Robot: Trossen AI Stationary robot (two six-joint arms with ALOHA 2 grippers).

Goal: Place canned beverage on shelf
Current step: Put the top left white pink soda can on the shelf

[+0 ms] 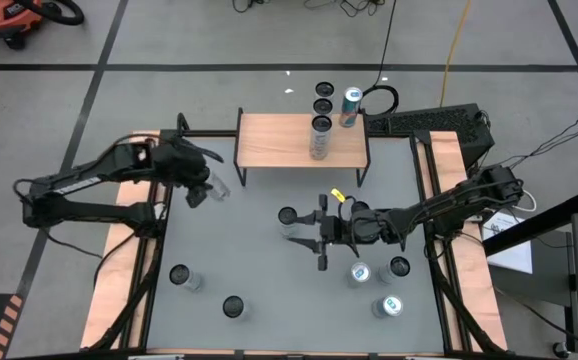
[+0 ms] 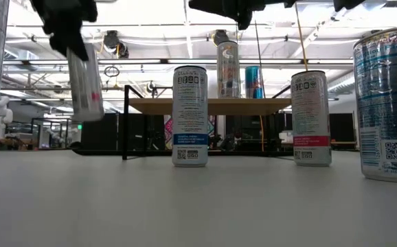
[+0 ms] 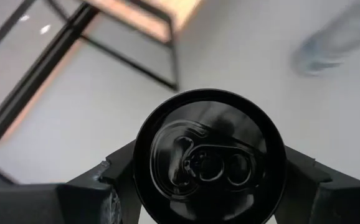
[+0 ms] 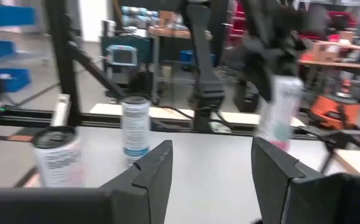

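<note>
While the left gripper [image 1: 201,188] is carrying a clenched can [image 2: 85,79] above the counter [image 1: 249,260], it needs lifting upright over the shelf [image 1: 279,140], away from the standing cans [image 1: 319,137].

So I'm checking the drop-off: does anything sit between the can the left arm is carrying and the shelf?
Nothing visible does. The left gripper holds the can in the air, just off the shelf's left end. That end of the top is bare; the cans on the shelf stand toward its right.
</note>
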